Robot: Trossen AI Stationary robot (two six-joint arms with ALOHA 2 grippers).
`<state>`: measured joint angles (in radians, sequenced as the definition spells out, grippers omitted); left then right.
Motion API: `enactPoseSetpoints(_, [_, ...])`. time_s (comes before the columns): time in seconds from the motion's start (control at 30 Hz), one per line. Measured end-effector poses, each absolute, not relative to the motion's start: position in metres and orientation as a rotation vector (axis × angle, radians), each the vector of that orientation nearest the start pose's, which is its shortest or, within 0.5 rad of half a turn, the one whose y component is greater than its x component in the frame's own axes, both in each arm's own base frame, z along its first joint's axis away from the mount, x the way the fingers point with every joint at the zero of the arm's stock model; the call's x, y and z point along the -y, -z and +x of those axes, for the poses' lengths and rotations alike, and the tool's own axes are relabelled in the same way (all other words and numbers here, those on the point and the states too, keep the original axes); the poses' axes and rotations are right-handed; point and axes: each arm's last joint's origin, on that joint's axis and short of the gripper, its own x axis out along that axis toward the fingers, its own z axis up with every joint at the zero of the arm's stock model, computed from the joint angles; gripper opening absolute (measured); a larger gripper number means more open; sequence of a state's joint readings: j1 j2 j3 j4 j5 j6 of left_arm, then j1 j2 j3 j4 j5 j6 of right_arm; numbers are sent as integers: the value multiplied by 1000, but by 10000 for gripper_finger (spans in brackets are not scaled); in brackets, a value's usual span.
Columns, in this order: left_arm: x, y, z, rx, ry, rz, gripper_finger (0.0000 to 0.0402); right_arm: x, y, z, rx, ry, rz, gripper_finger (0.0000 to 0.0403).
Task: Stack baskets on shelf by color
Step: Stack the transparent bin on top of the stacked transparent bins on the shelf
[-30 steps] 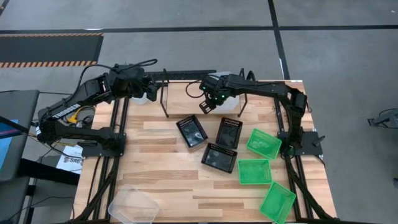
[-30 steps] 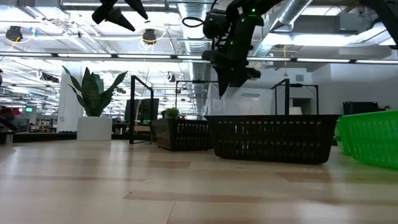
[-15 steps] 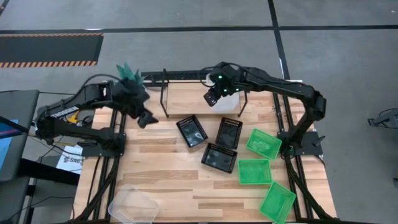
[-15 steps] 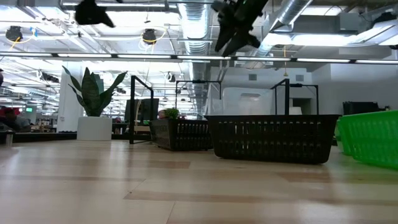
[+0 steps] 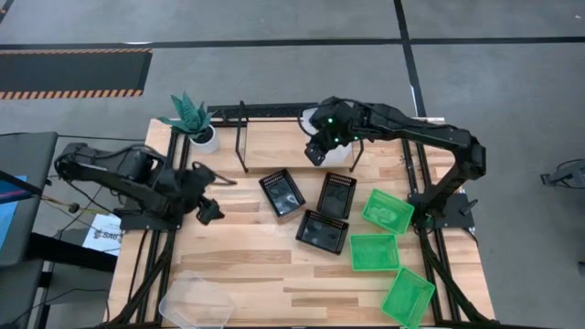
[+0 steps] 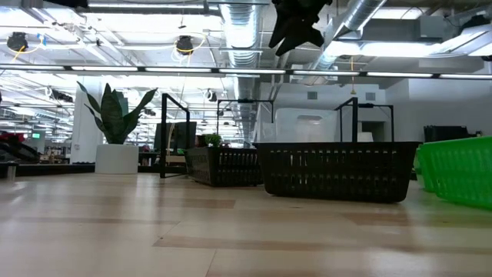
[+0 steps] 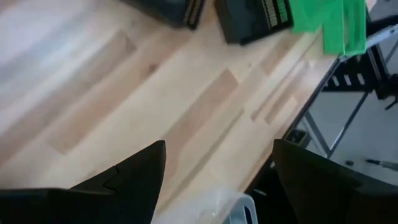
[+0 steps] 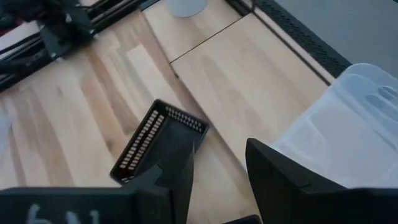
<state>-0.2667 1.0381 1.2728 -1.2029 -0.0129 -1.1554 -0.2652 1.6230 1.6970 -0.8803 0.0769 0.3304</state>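
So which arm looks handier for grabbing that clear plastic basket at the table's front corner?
Probably the left: its fingers hang open on that side, nearer the clear plastic basket. The right fingers are over the shelf.

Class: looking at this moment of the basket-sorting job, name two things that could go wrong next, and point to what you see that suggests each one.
1. The clear basket sits at the table's near edge, partly overhanging; a clumsy grasp by the open left gripper might push it off.
2. The three black baskets lie close together, so picking one may drag its neighbours. The partly closed right gripper hangs above the shelf.
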Motion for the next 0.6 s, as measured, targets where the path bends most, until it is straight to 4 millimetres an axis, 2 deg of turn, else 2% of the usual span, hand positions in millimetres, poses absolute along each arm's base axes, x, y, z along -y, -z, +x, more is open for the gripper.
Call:
enactPoseSetpoints(0.17, [69, -357, 169, -1074, -298, -894, 283, 77, -375, 331, -757, 404, 375, 164])
enactPoseSetpoints(0.33, [95, -342, 180, -1205, -229, -789, 283, 58, -378, 332, -767, 286, 437, 162])
enactPoseSetpoints(0.6, [127, -324, 186, -1309, -178, -650, 283, 9, -390, 325, -764, 162, 504, 152])
